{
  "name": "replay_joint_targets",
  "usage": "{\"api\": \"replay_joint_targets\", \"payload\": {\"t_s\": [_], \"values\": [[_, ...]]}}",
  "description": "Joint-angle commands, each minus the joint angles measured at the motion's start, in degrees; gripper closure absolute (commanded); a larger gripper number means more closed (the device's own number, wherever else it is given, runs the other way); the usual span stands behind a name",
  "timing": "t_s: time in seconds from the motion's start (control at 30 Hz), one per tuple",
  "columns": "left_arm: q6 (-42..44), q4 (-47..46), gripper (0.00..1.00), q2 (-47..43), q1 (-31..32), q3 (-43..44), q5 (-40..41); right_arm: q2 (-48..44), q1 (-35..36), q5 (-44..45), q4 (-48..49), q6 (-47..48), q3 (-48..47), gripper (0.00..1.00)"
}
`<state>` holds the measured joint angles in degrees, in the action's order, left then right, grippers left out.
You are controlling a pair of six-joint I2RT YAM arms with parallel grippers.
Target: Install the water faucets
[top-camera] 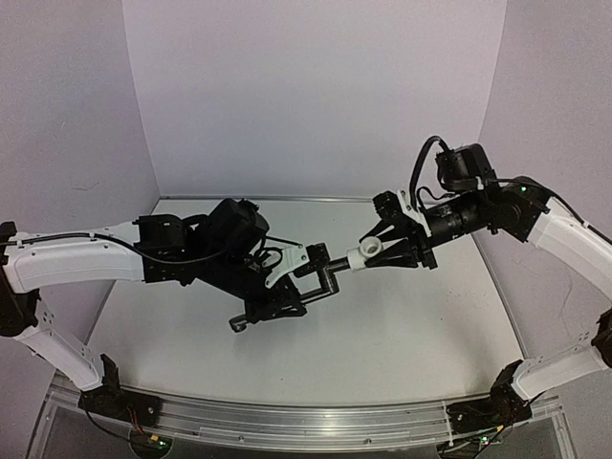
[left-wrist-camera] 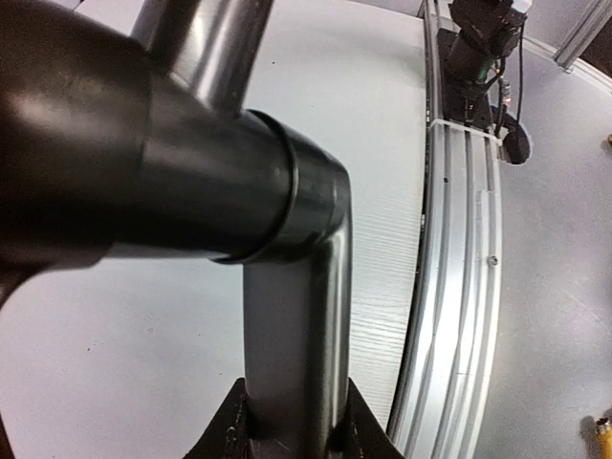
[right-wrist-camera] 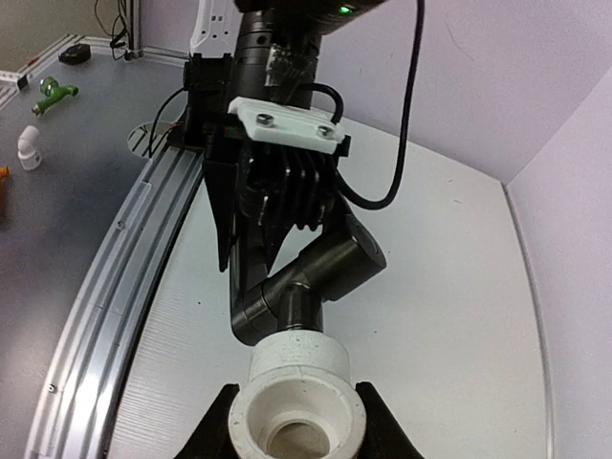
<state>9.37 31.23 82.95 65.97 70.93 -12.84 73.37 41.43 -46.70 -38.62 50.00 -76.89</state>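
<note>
My left gripper [top-camera: 298, 285] is shut on the slim black faucet pipe [top-camera: 287, 306], held above the table's middle; its bent end [top-camera: 239, 324] points left. In the left wrist view the pipe [left-wrist-camera: 292, 335] runs up from between my fingers into a black collar [left-wrist-camera: 306, 196]. My right gripper [top-camera: 382, 251] is shut on the white stubby fitting [top-camera: 367, 251], which meets the black pipe's short stub [top-camera: 339, 265]. In the right wrist view the white fitting [right-wrist-camera: 296, 392] sits between my fingers with the black stub [right-wrist-camera: 304, 308] entering its far end.
White table [top-camera: 402, 335] with pale lavender walls around it. An aluminium rail [top-camera: 287, 421] runs along the near edge. Off the table, in the right wrist view, lie a white elbow fitting [right-wrist-camera: 29, 145] and a green part [right-wrist-camera: 55, 94] on the grey floor.
</note>
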Motion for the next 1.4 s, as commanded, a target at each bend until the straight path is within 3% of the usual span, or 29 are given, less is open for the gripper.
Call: {"api": "replay_joint_targets", "payload": {"t_s": [0.0, 0.4, 0.67, 0.73, 0.77, 0.83, 0.97, 1.13, 1.37], "values": [[5.66, -10.19, 1.00, -2.84, 2.45, -1.02, 8.54, 1.64, 0.77, -2.93, 5.32, -15.70, -3.79, 0.89], [9.59, -18.07, 1.00, -8.10, 3.68, -7.62, 18.85, 9.33, -5.68, -9.83, 5.70, -40.92, -7.57, 0.89], [11.82, -18.49, 1.00, -7.18, 4.38, -8.33, 23.17, 12.33, -6.68, -14.80, 5.67, -49.19, -8.85, 0.90], [10.96, -17.23, 1.00, -6.83, 4.42, -7.70, 22.71, 12.45, -6.71, -15.01, 5.60, -49.20, -9.52, 0.80], [10.26, -16.62, 1.00, -6.71, 4.43, -7.36, 22.22, 12.38, -6.68, -14.58, 5.54, -48.62, -10.01, 0.66], [8.08, -15.04, 1.00, -6.47, 4.25, -6.59, 20.77, 12.06, -6.74, -13.10, 5.28, -45.85, -11.87, 0.42], [2.69, -10.63, 1.00, -6.04, 2.51, -4.65, 14.45, 10.35, -6.87, -6.64, 4.95, -35.81, -16.45, 0.18], [-3.32, -7.85, 1.00, -5.38, -0.03, -2.96, 4.93, 6.71, -6.86, -1.97, 4.75, -17.73, -18.14, 0.09], [-9.84, -7.70, 1.00, -5.34, -4.17, -1.63, -9.29, -0.08, -6.71, 0.08, 2.86, 10.84, -11.51, 0.02]]}}
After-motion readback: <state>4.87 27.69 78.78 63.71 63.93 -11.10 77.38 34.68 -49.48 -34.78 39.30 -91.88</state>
